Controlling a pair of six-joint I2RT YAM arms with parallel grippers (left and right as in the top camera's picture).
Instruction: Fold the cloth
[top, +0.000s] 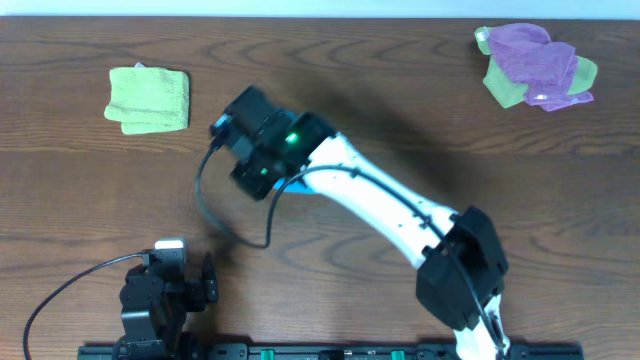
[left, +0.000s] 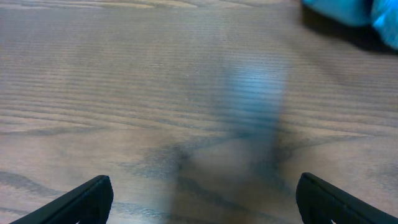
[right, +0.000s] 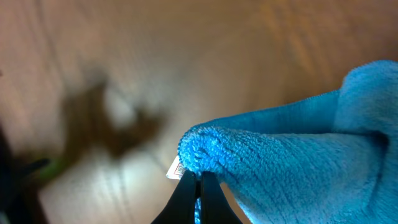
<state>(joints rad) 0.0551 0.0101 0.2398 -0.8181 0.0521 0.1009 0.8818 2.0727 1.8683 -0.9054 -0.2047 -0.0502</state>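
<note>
The sky-blue cloth (right: 292, 155) hangs bunched from my right gripper (right: 199, 177), which is shut on its corner by a small white tag. In the overhead view only a sliver of the cloth (top: 297, 183) shows under the right arm; the right gripper (top: 262, 150) is at the table's middle, hidden under its wrist. In the left wrist view the cloth (left: 354, 14) shows at the top right corner. My left gripper (left: 202, 199) is open and empty, low at the front left (top: 160, 285).
A folded light green cloth (top: 148, 98) lies at the back left. A purple cloth (top: 535, 55) lies bunched on another green cloth at the back right. A black cable (top: 215, 215) loops from the right wrist over the table.
</note>
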